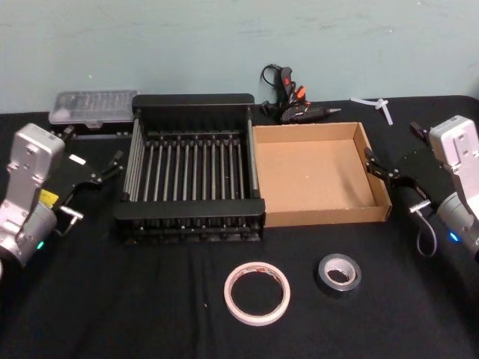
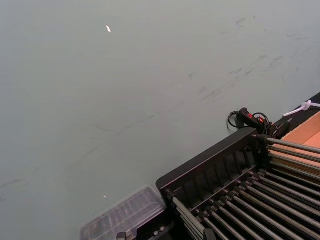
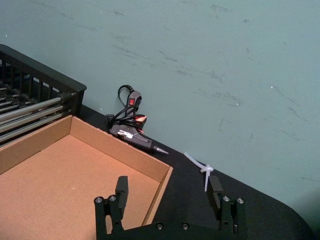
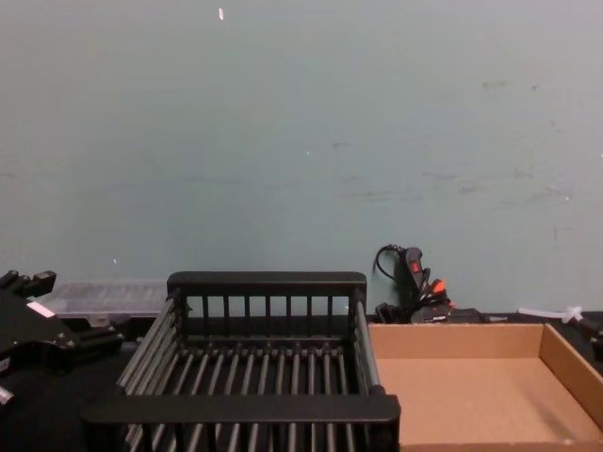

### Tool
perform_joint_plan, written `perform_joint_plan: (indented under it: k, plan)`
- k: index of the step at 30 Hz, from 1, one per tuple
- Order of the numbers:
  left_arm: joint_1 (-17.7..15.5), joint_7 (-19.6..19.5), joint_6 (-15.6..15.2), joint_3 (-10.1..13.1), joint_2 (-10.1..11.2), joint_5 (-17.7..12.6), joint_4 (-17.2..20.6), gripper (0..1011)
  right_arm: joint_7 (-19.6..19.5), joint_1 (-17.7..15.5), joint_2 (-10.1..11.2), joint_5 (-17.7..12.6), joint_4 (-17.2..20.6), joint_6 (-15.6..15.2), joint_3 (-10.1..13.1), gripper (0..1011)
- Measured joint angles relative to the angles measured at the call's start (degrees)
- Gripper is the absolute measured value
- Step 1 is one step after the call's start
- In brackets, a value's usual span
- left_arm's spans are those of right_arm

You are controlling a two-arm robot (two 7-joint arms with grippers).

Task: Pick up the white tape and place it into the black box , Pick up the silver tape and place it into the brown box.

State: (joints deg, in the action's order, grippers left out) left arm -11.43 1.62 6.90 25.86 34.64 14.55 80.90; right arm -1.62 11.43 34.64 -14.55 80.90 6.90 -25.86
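Your white tape (image 1: 257,292) and silver tape (image 1: 339,273) lie flat near you, before the black box (image 1: 191,217) and brown box (image 1: 322,173). Your left gripper (image 1: 107,170) and right gripper (image 1: 391,173) flank the boxes, fingers apart, holding nothing.

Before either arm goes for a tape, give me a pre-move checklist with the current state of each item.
1. White tape lying flat and free on the table, near the front: ok.
2. Silver tape lying flat to its right, apart from it: ok.
3. Black box holds nothing: ok.
4. Brown box holds nothing: ok.
5. Right gripper open, hanging at the brown box's right edge: ok.
6. Left gripper beside the black box's left side, fingers open: ok.
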Motion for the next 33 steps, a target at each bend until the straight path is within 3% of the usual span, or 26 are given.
perform_joint_plan:
  k: [33]
  plan:
    - [0.0, 0.0, 0.0, 0.0, 0.0, 0.0, 0.0, 1001, 0.0, 0.0, 0.0, 0.0, 0.0, 0.0, 0.0, 1002]
